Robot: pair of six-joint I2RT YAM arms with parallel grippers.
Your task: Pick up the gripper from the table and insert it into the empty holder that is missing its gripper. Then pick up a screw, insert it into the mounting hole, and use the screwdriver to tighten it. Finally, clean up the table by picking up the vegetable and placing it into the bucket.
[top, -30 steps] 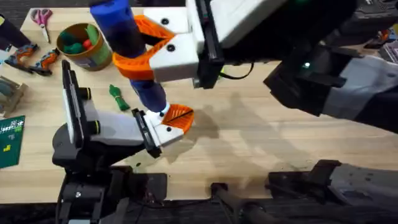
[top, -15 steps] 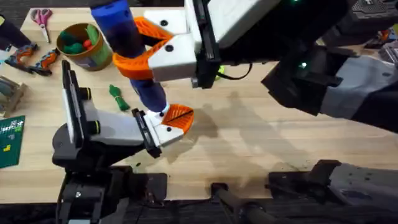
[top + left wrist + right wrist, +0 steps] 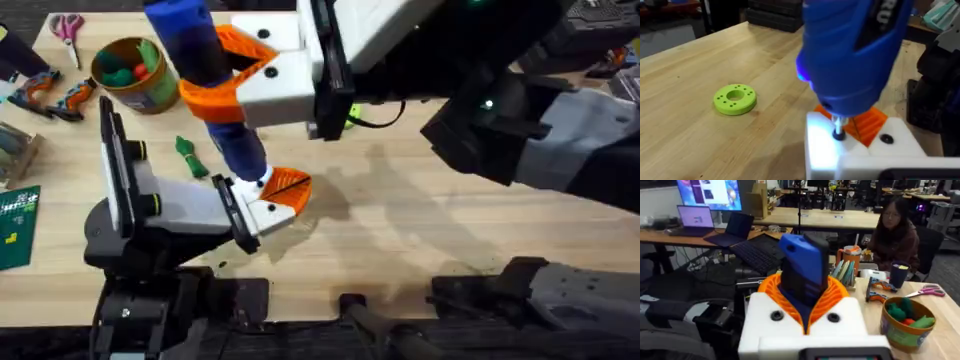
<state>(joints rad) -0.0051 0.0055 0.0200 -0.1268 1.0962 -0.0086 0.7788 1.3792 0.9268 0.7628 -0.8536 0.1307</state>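
The right gripper [image 3: 232, 80] is clenched around the barrel of the blue screwdriver [image 3: 205, 75], its orange ribbed pads [image 3: 826, 296] pressing the tool from both sides and holding it nearly upright. Directly under those jaws, the thin metal bit [image 3: 838, 129] comes down onto the white finger block [image 3: 860, 152] of the left gripper [image 3: 268, 203], its tip resting on the block's top face beside the orange gripper tip [image 3: 866, 121] seated there. A black screw head [image 3: 886, 138] sits on the same block, just to one side of the bit. Whether the left gripper's own jaws are parted or closed cannot be told.

Just beyond the left gripper, the dark green vegetable [image 3: 190, 157] lies on the wooden table [image 3: 420, 220], apart from both grippers. Farther out past the screwdriver stands the olive-green bucket [image 3: 132, 73] with toy produce inside. A bright green ring-shaped disc [image 3: 735, 98] lies flat on the table, well apart from the bit. Pink-handled scissors [image 3: 67, 30] lie beyond the bucket.
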